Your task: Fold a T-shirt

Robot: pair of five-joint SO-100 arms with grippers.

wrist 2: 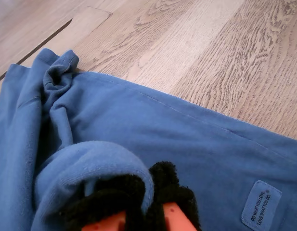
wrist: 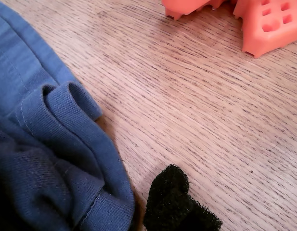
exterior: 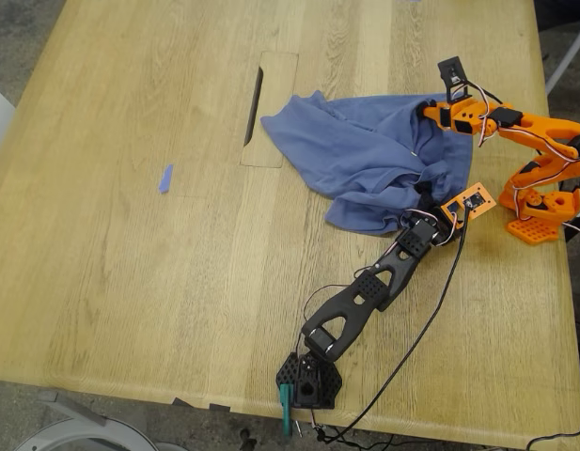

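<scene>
Pale oak planks are making up the desk (exterior: pixel 130 282), which is filling nearly the whole exterior view, with grey floor showing along that view's left edge. Toward the exterior view's left, a tiny blue scrap of tape (exterior: pixel 164 178) is lying alone on the wood. Farther along, a dark cable slot (exterior: pixel 254 105) is sitting in an inset panel. Just beside that panel, the T-shirt (exterior: pixel 365 155) is lying crumpled and bunched on the desk, spreading toward the exterior view's right. At its lower edge in the exterior view, the black arm is reaching up from its base at the near desk edge, and my first gripper (wrist: pixel 179 204) is sitting at the shirt's hem; only one foam-padded black tip is showing beside the ribbed cloth, so I cannot tell whether its jaws are apart or together. On the exterior view's right, the orange arm is stretching over the shirt's upper edge, and my second gripper (wrist 2: pixel 148 204) is pinching a raised fold of the blue fabric, its padded jaws clamped on the T-shirt. A small woven label (wrist 2: pixel 261 204) is showing on the cloth near that grip.
</scene>
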